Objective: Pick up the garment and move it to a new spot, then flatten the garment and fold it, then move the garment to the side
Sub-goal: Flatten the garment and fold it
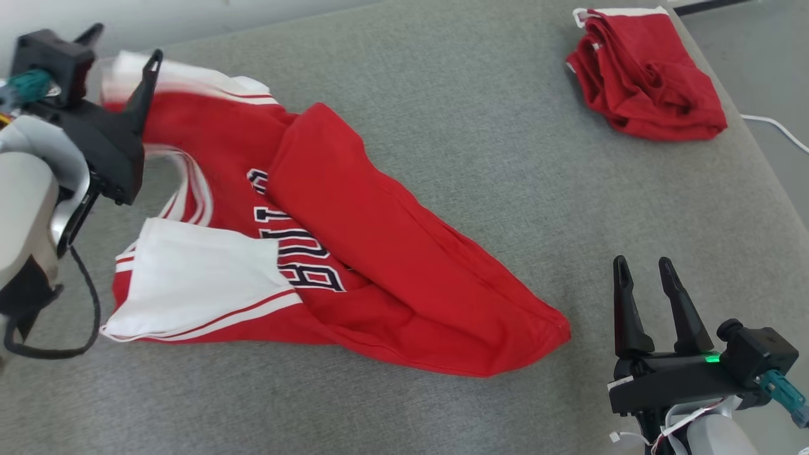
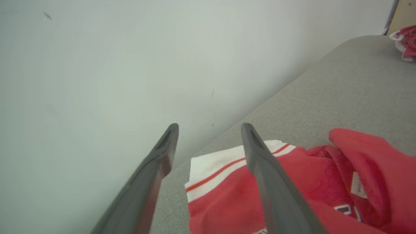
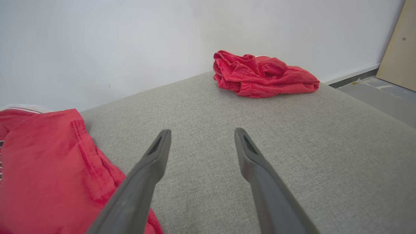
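Observation:
The garment (image 1: pixel 379 253) is a red jersey with white striped trim and dark lettering, lying crumpled and partly folded over itself on the grey cushion (image 1: pixel 480 114). My left gripper (image 1: pixel 125 43) hangs open above the jersey's far-left white-trimmed corner, which looks blurred. In the left wrist view the left gripper (image 2: pixel 210 126) has nothing between its fingers, and the jersey (image 2: pixel 227 201) lies below and to the right. My right gripper (image 1: pixel 643 261) stands open at the lower right, just past the jersey's pointed red end. In the right wrist view the right gripper (image 3: pixel 202 131) is empty, with the jersey (image 3: pixel 48 156) to its left.
A second red garment (image 1: pixel 644 76) lies bunched at the cushion's far right corner, also seen in the right wrist view as a red heap (image 3: pixel 260 74). A pale wall (image 2: pixel 97 65) runs along the cushion's far edge. A white cable (image 1: pixel 777 129) lies on the floor to the right.

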You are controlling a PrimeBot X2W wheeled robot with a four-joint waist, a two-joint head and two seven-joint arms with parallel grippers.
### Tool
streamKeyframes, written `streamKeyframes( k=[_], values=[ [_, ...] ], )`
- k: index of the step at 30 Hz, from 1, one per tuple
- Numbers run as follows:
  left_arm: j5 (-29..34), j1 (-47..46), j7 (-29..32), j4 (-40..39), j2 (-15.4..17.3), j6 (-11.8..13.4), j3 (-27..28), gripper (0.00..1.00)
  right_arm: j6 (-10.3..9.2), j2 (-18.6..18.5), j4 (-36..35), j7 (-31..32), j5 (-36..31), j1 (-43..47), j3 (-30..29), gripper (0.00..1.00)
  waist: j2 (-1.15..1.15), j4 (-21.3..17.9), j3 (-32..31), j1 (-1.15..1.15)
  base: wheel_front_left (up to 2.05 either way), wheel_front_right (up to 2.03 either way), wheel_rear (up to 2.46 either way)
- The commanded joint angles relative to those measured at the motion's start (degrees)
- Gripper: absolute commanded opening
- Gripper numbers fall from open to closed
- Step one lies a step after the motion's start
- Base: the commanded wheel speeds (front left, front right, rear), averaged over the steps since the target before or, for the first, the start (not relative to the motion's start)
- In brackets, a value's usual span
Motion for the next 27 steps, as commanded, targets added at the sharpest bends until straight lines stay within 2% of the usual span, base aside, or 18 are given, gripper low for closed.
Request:
streamKeyframes(
  k=[1, 6, 9, 19, 27],
  values=[
    [-1.1, 1.5, -1.0, 0.3, -0.5, 0.1, 0.6, 1.0, -0.15, 0.0, 0.0, 0.0, -0.2, 0.4, -0.3, 1.0, -0.01, 1.0, -0.9, 0.0, 0.0, 0.0, 0.0],
    [-3.9, 5.2, -3.8, -1.7, -0.2, 0.1, 4.7, 1.0, -0.15, 0.1, 0.1, 0.0, -0.4, 1.7, -0.6, 1.0, -0.01, 3.4, -2.8, 0.0, 0.0, 0.0, 0.0],
    [-5.4, 9.3, -3.9, -4.5, -0.1, -0.6, 4.7, 1.0, -0.15, -0.2, 0.3, 0.0, -0.4, 2.2, -0.4, 1.0, -0.01, 4.7, -3.7, 0.0, 0.0, 0.0, 0.0],
    [-11.6, 14.6, 6.8, -14.4, 4.4, -1.1, -2.7, 1.0, -0.15, -0.8, 0.7, 0.0, 0.2, 1.3, 0.8, 1.0, -0.01, 4.7, -3.6, 0.0, 0.0, 0.0, 0.0],
    [-16.3, 16.4, 14.3, -16.1, 7.1, -1.1, -6.3, 1.0, -0.15, -0.5, 1.0, 0.0, 0.7, 1.3, 0.9, 1.0, -0.01, 2.4, -2.7, 0.0, 0.0, 0.0, 0.0]
  ],
)
